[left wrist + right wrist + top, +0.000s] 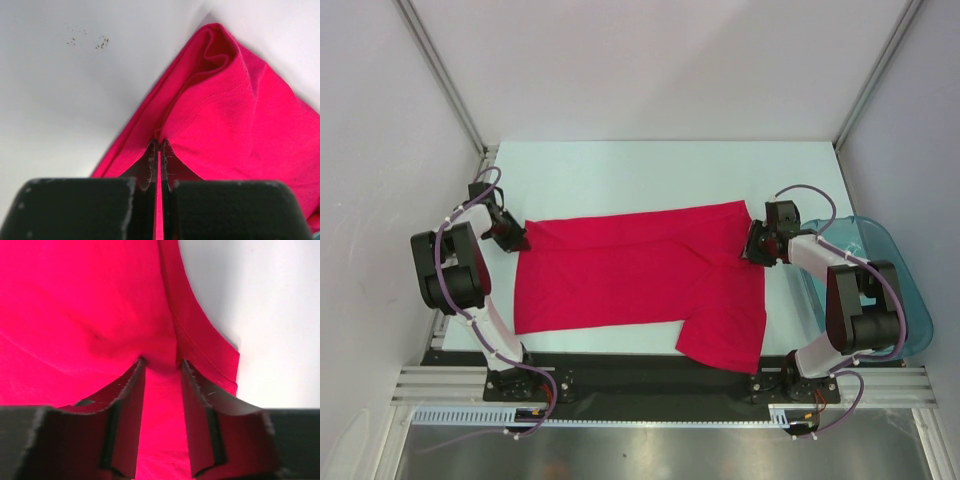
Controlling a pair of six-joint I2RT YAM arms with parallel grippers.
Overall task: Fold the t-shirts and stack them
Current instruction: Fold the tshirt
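Red t-shirt [630, 270] lies spread flat across the middle of the white table [620, 170], long side running left to right between the two arms. Its near right part reaches furthest toward me and overlaps the dark rail at the table's near edge.

1. Left gripper [515, 240]: I see it at the far left corner of the cloth. In the left wrist view the left gripper [159, 145] has its jaws pressed together, with only a thin red sliver of t-shirt [240, 130] between them. It is pinching the cloth at a stitched hem. Beyond the tips the edge curls up into a small open fold, and bare table [75, 100] lies to the left.

2. Right gripper [752, 250]: I see it at the far right edge of the cloth. In the right wrist view the right gripper [161, 365] has its jaws partly spread, and t-shirt [85, 305] fabric fills the gap and puckers at the tips. I cannot confirm that the pads bear firmly on it. A stitched edge runs just right of the tips, with bare table [270, 300] beyond.

3. Translucent teal bin [895, 270]: it sits at the table's right side, beside the right arm and apart from the cloth.
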